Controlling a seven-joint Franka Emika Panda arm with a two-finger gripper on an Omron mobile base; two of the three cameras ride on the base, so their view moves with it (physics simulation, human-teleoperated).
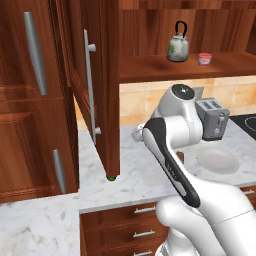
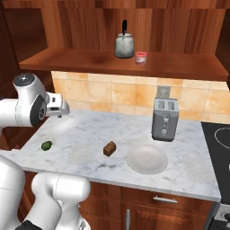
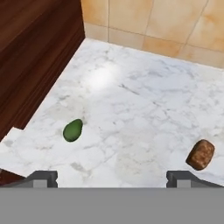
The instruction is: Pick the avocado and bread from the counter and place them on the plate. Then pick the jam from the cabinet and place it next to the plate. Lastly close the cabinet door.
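Note:
The dark-green avocado (image 3: 72,130) lies on the marble counter (image 3: 131,100), left of centre in the hand view. My gripper (image 3: 112,177) hovers above the counter, open wide, with nothing between its fingertips (image 3: 42,177). The brown bread (image 3: 201,154) sits by the right fingertip. From the right base view, the gripper (image 2: 60,113) hangs above and behind the avocado (image 2: 46,145). The bread (image 2: 109,148) lies just left of the white plate (image 2: 147,158). The red jam (image 2: 140,57) stands on the cabinet (image 2: 90,60) shelf. The cabinet door (image 1: 102,75) stands open.
A grey-green kettle (image 2: 124,45) stands left of the jam on the shelf. A silver toaster (image 2: 164,119) stands behind the plate, and a black hob (image 2: 218,134) is at the far right. A dark wood panel (image 3: 35,57) borders the counter beside the avocado.

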